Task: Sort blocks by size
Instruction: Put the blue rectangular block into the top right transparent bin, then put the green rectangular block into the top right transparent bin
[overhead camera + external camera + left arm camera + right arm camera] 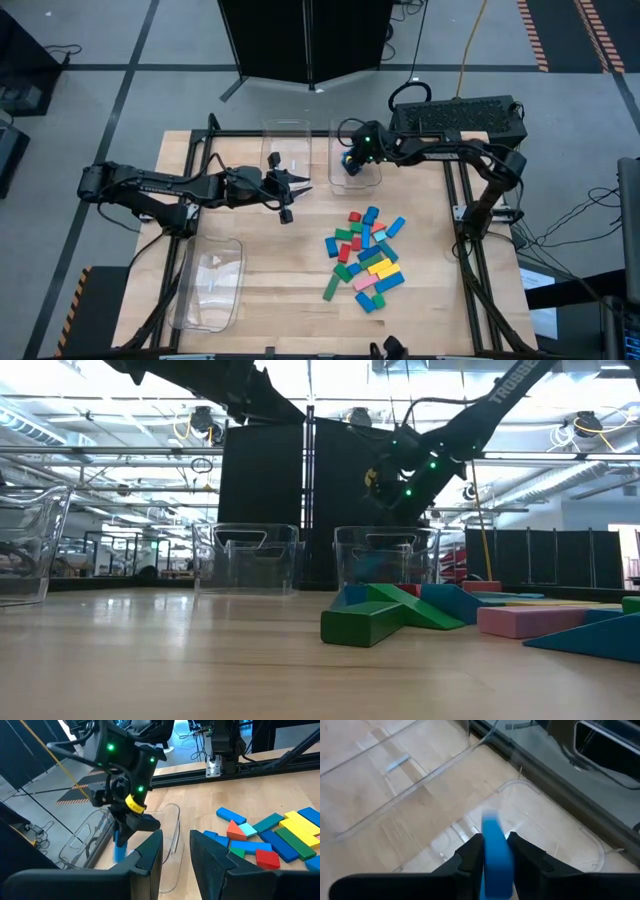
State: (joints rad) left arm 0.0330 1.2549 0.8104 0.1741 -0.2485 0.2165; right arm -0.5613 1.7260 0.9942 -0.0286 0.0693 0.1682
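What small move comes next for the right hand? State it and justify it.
Probably open the fingers and let go: the right hand holds a blue block end-down directly over the clear bin, so releasing should drop it inside. The left hand waits nearby.

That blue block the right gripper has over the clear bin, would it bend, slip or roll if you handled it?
Probably stiff: the blue block stays straight between the right gripper fingers. It looks smooth-faced, so it might slide in a light grip. With flat sides and square edges, it likely would not roll, though dropped into the bin on end it may topple flat.
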